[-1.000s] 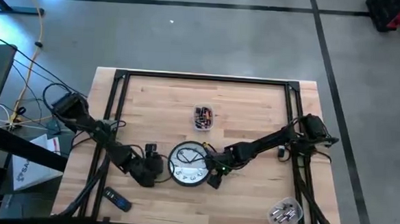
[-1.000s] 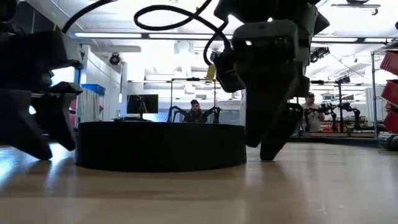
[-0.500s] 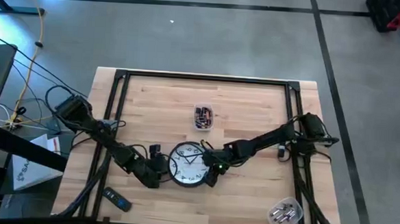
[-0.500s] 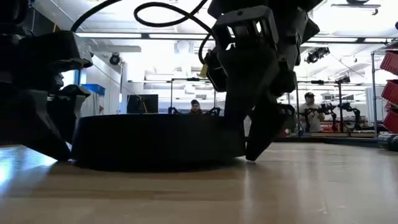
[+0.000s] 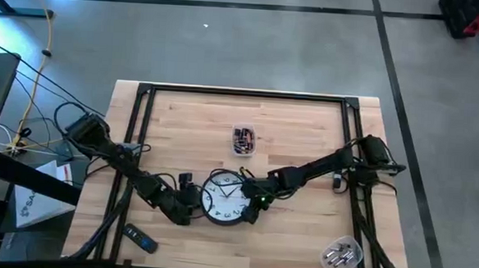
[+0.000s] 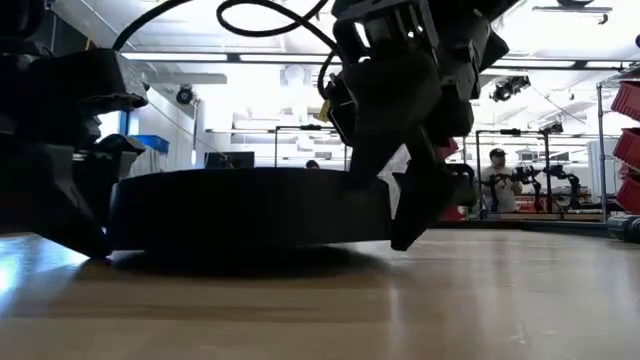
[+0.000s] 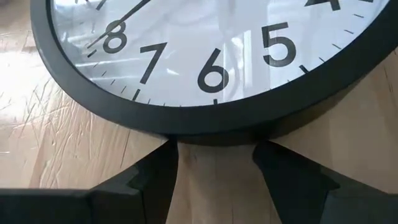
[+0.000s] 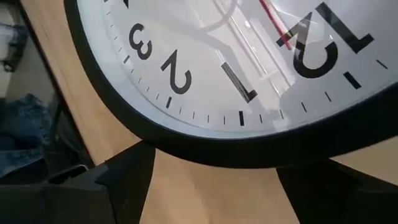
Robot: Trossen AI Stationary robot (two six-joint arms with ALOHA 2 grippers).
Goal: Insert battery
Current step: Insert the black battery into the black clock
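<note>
A round wall clock (image 5: 224, 197) with a black rim and white face lies face up on the wooden table (image 5: 306, 121). My left gripper (image 5: 195, 202) stands open at its left edge, by the 6 (image 7: 213, 72). At its right edge my right gripper (image 5: 251, 202) is open, by the 1 and 2 (image 8: 176, 78). In the low view the clock (image 6: 250, 205) is tilted, with its right side clear of the table beside my right gripper (image 6: 395, 200). Small silver batteries fill a clear tub (image 5: 340, 255) at the near right. My left gripper sets both open fingertips (image 7: 163, 163) against the outer wall of the clock's rim below the 6 (image 7: 214, 127). It comes in level from the table's left and near side. My right gripper meets the rim between the 12 and the 3 (image 8: 217, 149) with open fingers (image 8: 127, 171) from the table's right. The rim hides the fingertips, and that side of the clock stands raised off the table.
A second clear tub (image 5: 242, 139) with small dark and red parts stands behind the clock. A dark remote-like thing (image 5: 140, 240) lies near the front left edge. A small white thing (image 5: 336, 183) lies at the right. A black frame (image 5: 246, 93) borders the table.
My left gripper has moved right to the clock's left rim and stopped there. My right gripper has pushed left against the right rim. The clock's right side has risen off the table while its left side has risen slightly.
</note>
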